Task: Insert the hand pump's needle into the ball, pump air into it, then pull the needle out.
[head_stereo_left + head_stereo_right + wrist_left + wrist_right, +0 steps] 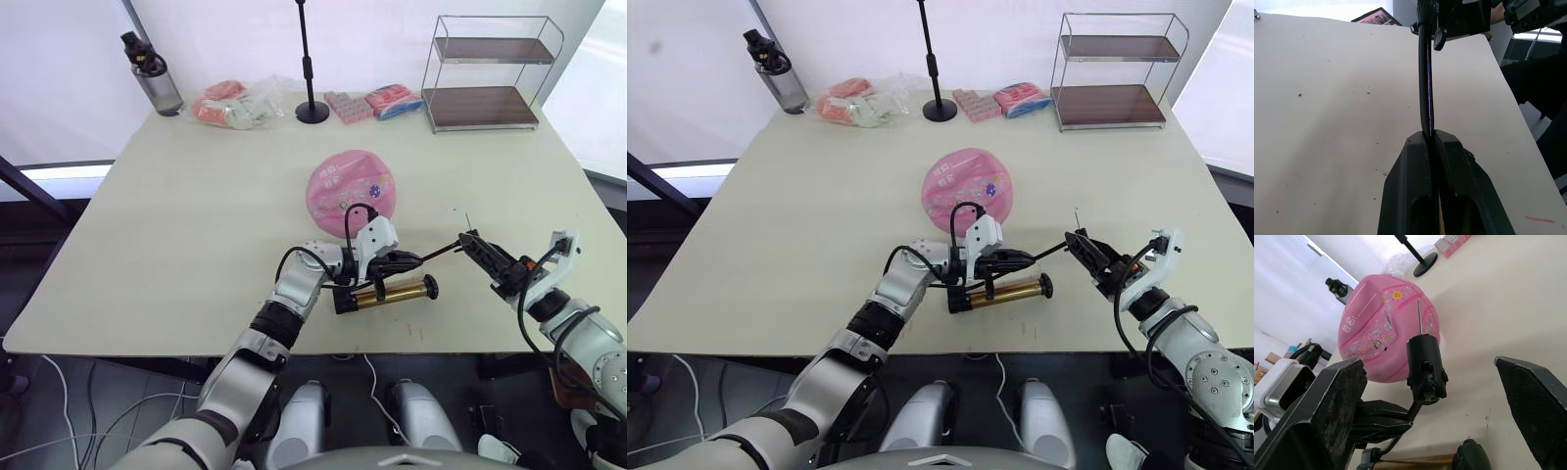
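The pink ball with cartoon prints rests on the middle of the table, somewhat flattened. Nearer the front edge lies the gold hand pump, with black end caps. My left gripper is shut on the pump's thin black hose just above the cylinder. The hose runs right to a black fitting carrying the needle, which points up and is apart from the ball. My right gripper is open, its two fingers wide apart on either side of the fitting.
Along the back edge of the table stand a grey bottle, a clear bag of packets, a black pole stand, pink packets and a wire two-tier shelf.
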{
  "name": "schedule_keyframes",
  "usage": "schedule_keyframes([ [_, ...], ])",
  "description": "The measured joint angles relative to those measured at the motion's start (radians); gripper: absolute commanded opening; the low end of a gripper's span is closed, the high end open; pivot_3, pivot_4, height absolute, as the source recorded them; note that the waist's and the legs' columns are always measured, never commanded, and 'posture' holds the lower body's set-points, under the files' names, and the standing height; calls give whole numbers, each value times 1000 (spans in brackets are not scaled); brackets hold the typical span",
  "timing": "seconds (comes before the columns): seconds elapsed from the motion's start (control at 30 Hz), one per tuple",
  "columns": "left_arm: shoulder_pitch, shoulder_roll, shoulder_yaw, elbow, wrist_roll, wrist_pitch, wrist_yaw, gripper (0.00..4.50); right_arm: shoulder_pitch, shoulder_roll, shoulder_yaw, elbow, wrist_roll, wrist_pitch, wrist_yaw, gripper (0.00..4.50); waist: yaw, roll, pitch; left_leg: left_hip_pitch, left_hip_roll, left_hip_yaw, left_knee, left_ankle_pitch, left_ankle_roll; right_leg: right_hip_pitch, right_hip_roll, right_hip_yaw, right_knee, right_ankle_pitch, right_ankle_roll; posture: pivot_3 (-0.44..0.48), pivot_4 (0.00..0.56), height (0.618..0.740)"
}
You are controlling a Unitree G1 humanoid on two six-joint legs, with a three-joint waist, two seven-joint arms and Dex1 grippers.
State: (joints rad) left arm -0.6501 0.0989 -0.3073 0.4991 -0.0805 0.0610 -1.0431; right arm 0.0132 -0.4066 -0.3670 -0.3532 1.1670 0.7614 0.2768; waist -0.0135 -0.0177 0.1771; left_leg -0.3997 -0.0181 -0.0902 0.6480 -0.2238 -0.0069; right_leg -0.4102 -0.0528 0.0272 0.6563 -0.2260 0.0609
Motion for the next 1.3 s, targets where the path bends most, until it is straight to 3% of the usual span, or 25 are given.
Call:
schedule_keyframes([
  [0.07, 0, 0, 0, 0, 0, 0, 0, 0, 0, 0, 0, 0, -2, 0, 2, 3369, 0, 0, 0, 0, 0, 0, 0, 0, 0, 0, 0, 0, 0, 0, 0, 0, 150, 731],
  [0.17, 0, 0, 0, 0, 0, 0, 0, 0, 0, 0, 0, 0, -8, -1, 5, 1767, 0, 0, 0, 0, 0, 0, 0, 0, 0, 0, 0, 0, 0, 0, 0, 0, 150, 731],
  [0.3, 0, 0, 0, 0, 0, 0, 0, 0, 1, 0, 0, 1, -19, -2, 12, 365, 0, 0, 0, 0, 0, 0, 0, 0, 0, 0, 0, 0, 0, 0, 0, 0, 150, 731],
  [0.73, 6, 0, -7, -1, -5, 7, -3, 0, 1, 0, 1, 1, -30, -2, 28, 322, 0, 0, 0, 0, 0, 0, 0, 0, 0, 0, 0, 0, 0, 0, 0, 0, 150, 731],
  [0.97, 8, 20, -6, -27, -10, 13, 13, 2778, 1, -65, 21, -23, -103, -7, 82, 322, 0, 0, 0, -1, 0, 0, -1, 0, 0, -1, 0, 0, -1, 0, 0, 0, 150, 731],
  [1.0, 9, 33, -7, -33, -2, -8, 20, 3325, 1, -82, 34, -37, -127, -17, 96, 322, 0, 0, 0, -1, 0, 0, -1, 0, 0, -1, 0, 0, -1, 0, 0, 0, 150, 731],
  [1.1, 10, 82, -22, -56, 39, -98, 20, 4421, -1, -95, 59, -65, -182, -37, 109, 322, -2, 0, 0, 0, 0, 0, -1, 0, 0, -1, 0, 0, -1, 0, 0, 0, 150, 731],
  [1.3, 49, 173, 55, -182, -5, -94, 26, 4477, -15, -158, 171, -154, -374, -99, 129, 322, 0, 0, 1, -1, 1, 0, -2, 0, 0, -2, 0, 0, -2, 0, 0, 0, 150, 731],
])
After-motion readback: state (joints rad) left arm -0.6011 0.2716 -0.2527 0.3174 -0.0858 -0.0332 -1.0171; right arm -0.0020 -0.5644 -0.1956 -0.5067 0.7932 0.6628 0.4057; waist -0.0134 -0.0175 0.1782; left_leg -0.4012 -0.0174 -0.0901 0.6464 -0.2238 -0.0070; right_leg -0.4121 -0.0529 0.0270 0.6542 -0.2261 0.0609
